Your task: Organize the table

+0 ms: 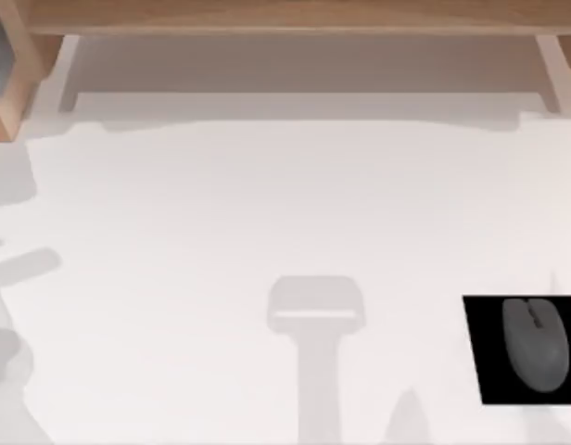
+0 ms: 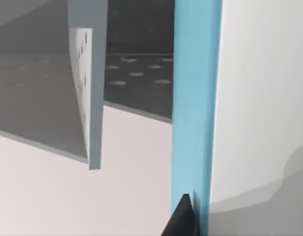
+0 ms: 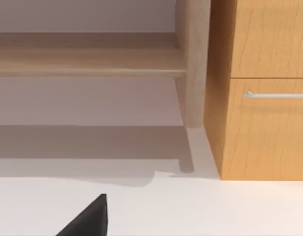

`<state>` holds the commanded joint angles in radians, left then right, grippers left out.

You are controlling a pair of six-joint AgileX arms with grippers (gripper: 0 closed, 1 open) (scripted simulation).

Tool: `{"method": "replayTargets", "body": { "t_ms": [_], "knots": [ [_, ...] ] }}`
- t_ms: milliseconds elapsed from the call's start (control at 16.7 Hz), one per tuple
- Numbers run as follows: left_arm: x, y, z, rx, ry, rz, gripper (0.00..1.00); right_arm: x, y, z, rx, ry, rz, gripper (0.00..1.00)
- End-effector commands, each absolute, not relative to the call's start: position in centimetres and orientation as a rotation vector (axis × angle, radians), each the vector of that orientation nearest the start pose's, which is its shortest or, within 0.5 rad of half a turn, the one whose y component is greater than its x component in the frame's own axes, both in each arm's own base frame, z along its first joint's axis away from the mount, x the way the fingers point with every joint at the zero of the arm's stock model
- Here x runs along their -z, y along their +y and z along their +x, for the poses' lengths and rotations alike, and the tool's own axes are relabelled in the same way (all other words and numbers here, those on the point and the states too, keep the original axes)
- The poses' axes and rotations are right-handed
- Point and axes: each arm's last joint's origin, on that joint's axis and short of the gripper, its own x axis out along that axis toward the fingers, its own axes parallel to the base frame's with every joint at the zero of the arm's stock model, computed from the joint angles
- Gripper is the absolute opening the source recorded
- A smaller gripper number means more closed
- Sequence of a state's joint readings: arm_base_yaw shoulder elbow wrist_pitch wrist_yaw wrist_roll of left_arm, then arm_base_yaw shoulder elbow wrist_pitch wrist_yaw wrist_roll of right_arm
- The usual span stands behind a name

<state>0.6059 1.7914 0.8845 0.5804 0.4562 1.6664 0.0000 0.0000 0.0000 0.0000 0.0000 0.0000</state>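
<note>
desk spans the whole top view, mouse on its black mouse pad at right edge | end effector state: honestly can't tell, either arm | tip: if anything moves, approach that mouse slowly from above

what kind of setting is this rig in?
Likely a rendered office desk: a white table with a grey mouse on a black mouse pad, a wooden shelf and a drawer unit.

One dark fingertip of the left gripper and one of the right gripper show.
</note>
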Motion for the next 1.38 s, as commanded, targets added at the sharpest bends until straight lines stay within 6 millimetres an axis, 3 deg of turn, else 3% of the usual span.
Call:
{"method": "replayTargets", "body": {
  "t_ms": [300, 720, 1140, 1380],
  "knots": [
    [-15.2, 17.8, 34.6, 0.220, 0.181, 1.567, 0.00, -16.0, -0.1, 10.6, 0.000, 0.000, 0.000, 1.00],
    [-15.1, 17.7, 34.7, 0.225, 0.179, 1.568, 0.00, -16.0, -0.1, 10.6, 0.000, 0.000, 0.000, 1.00],
    [-14.6, 17.6, 37.6, 0.226, 0.176, 1.569, 0.00, -16.0, -0.1, 10.6, 0.000, 0.000, 0.000, 1.00],
    [-14.6, 17.6, 37.7, 0.227, 0.176, 1.568, 0.00, -16.0, -0.1, 10.6, 0.000, 0.000, 0.000, 1.00]
  ]
}}
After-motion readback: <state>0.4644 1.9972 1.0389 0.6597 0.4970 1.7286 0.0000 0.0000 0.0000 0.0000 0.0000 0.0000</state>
